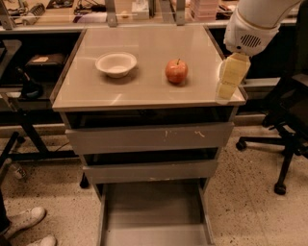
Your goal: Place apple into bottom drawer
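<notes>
Red apple (176, 71) sat upright, stem up, on beige surface (144, 93), just right of centre. White bowl (116, 64) stood left of it, apart. My gripper (225, 89) hung pointing down over surface's front right corner, near apple but not touching it; could not tell whether clenched or released. Bottom drawer (153, 211) stood pulled out below two upper drawers (149, 138), grey floor showing. Black chair (284, 139) stood at right.

Workshop or lab. My gripper (230, 79) hangs at the right edge of a grey metal cabinet (149, 139); cluttered benches (62, 13) far behind, wheeled office chair (291, 103) right, speckled floor (250, 202).
</notes>
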